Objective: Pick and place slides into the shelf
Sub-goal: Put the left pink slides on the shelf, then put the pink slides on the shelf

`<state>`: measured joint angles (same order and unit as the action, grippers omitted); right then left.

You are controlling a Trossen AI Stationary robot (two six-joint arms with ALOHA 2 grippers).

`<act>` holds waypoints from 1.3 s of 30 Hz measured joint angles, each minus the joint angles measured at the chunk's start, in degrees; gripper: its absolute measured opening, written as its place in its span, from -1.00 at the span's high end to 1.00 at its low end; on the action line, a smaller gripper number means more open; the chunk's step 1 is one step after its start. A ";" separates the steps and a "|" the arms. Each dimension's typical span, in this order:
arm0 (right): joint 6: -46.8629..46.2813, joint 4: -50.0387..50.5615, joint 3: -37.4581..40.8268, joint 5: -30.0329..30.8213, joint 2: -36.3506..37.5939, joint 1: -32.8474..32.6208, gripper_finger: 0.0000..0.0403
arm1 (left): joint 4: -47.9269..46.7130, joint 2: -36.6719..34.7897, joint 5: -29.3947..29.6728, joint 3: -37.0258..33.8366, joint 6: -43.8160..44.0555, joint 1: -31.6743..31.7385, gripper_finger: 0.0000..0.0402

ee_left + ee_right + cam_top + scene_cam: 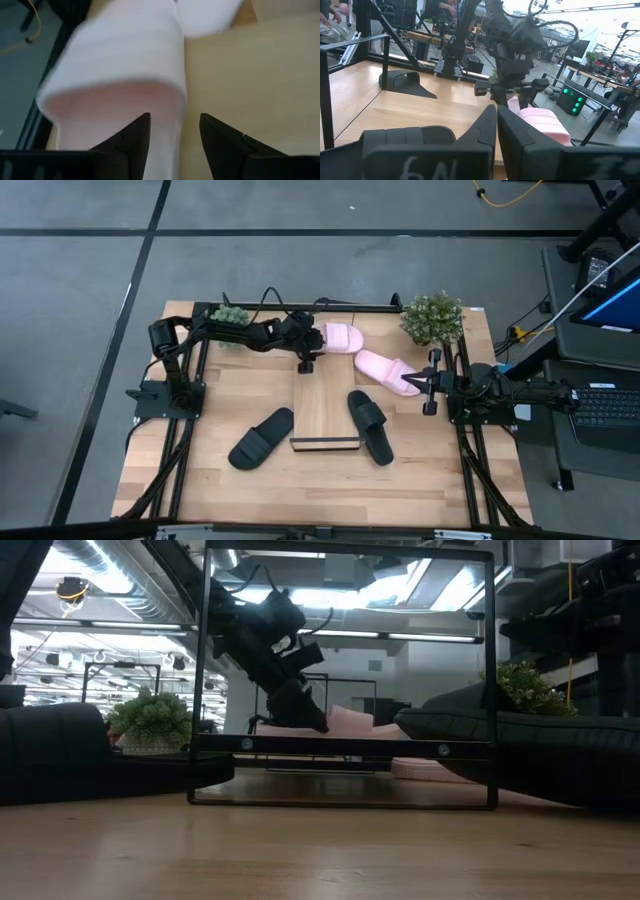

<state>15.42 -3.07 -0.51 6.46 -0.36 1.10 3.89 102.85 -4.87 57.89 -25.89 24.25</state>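
Observation:
One pale pink slide lies near the table's far edge, and my left gripper is at its left end, tipped downward in the low view. In the left wrist view the gripper is open and the slide's strap fills the upper left of the picture. The second pink slide lies right of the shelf. My right gripper is shut high above that slide's right end. Two black slides lie flat on either side of the shelf's dark front lip. My left gripper's open fingers stand on either side of the pink slide's side edge, coming at it slanting down from the table's left. Whether the fingers touch the slide, I cannot tell. The slide lies on the raised shelf.
Two potted plants stand at the far edge, one on the left and one on the right. A black frame bar runs along the far edge. Bare tabletop shows in front of the shelf.

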 joint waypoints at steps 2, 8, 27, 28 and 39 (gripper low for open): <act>0.00 0.02 0.00 0.00 0.00 0.00 0.91 | -2.35 -1.07 0.36 -0.06 -0.04 0.00 0.19; 0.02 0.24 0.00 0.02 0.00 0.01 0.91 | -8.41 -6.60 1.10 -0.01 -0.20 -0.04 0.19; -0.70 0.40 0.00 -0.02 -0.02 0.00 0.91 | -27.39 -28.20 7.27 0.02 7.81 -4.18 0.55; -1.90 0.39 0.00 -0.33 -0.02 0.02 0.91 | -29.28 -28.60 7.36 0.02 8.25 -4.50 0.63; -5.46 0.04 0.00 -3.54 0.00 0.02 0.91 | -37.10 -32.23 10.31 -3.27 13.67 -8.69 0.99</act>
<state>9.96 -3.03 -0.51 2.92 -0.36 1.12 -33.21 70.62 5.43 54.61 -12.22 15.56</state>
